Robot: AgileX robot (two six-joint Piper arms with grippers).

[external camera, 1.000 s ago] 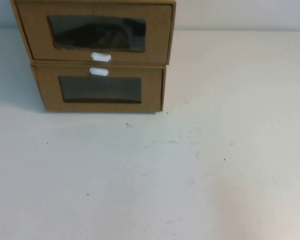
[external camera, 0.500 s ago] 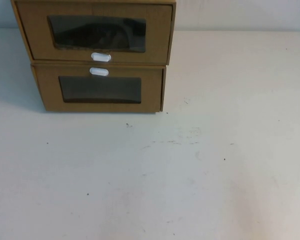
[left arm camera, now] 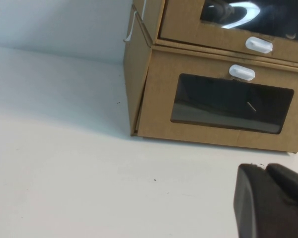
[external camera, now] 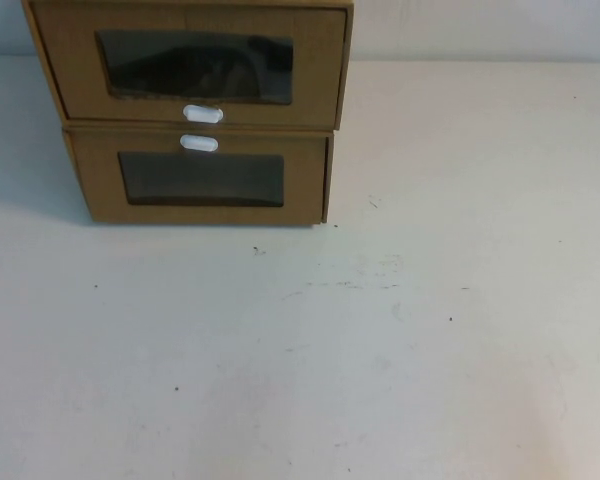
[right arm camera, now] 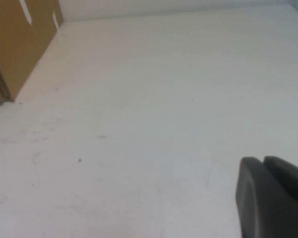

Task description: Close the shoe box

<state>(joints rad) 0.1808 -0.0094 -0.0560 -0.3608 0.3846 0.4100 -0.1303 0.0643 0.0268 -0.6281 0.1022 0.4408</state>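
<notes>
The shoe box (external camera: 318, 70) is the upper of two stacked brown cardboard drawer boxes at the table's far left. It has a dark window and a white pull tab (external camera: 202, 114) under that window. In the left wrist view the shoe box (left arm camera: 181, 22) and its tab (left arm camera: 259, 44) show at the far end. Its drawer front looks about flush with its sleeve. My left gripper (left arm camera: 264, 167) is shut and empty, low over the table, well short of the boxes. My right gripper (right arm camera: 262, 159) is shut and empty over bare table to the right of the stack. Neither gripper shows in the high view.
The twin box (external camera: 100, 180) lies under the shoe box, with its white tab (external camera: 198, 143) above its window; its front (left arm camera: 161, 94) stands slightly proud of its sleeve. The stack's cardboard side (right arm camera: 20, 39) shows in the right wrist view. White table (external camera: 380, 350) spreads in front.
</notes>
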